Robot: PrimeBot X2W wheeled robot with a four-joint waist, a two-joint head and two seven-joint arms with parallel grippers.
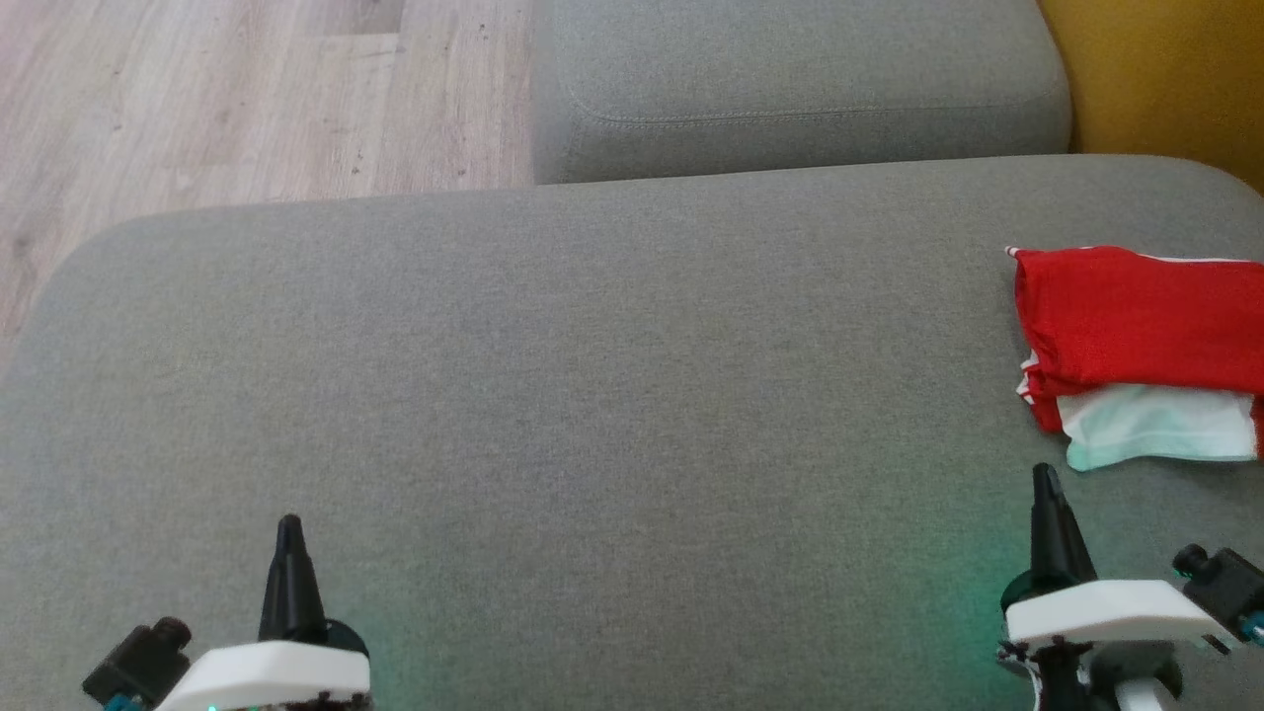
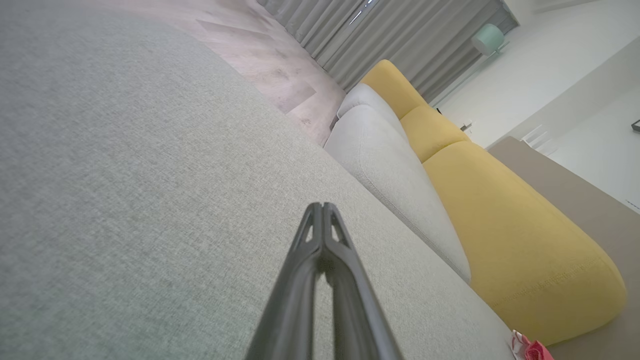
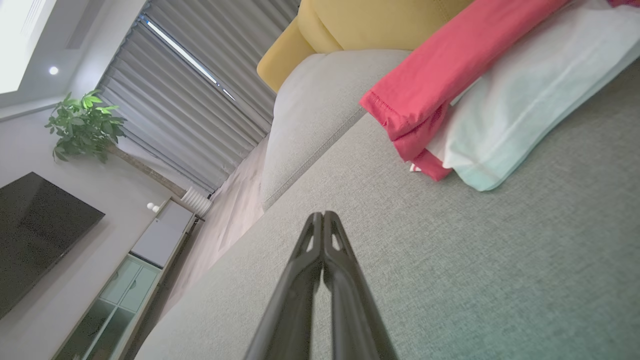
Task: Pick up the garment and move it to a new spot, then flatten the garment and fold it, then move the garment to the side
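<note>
From my seat the job looks all but finished. The garment lies folded at 3 o'clock on the grey cushion, close to its right edge and well clear of the middle. I judge the pick-up, flattening, folding and shift aside as done, with nothing obvious left.

My left claw sits at 7 o'clock and my right claw at 5 o'clock. Both have their fingers pressed together and hold nothing. The right one is near the garment's lower corner but apart from it.

The garment looks soft and thin. It is red with narrow white trim and stacked in flat layers, with a pale mint-white panel along the near side and a stitched hem. The cushion is coarse woven fabric with rounded corners. A yellow backrest is at 1 o'clock and pale wood floor at 11.
</note>
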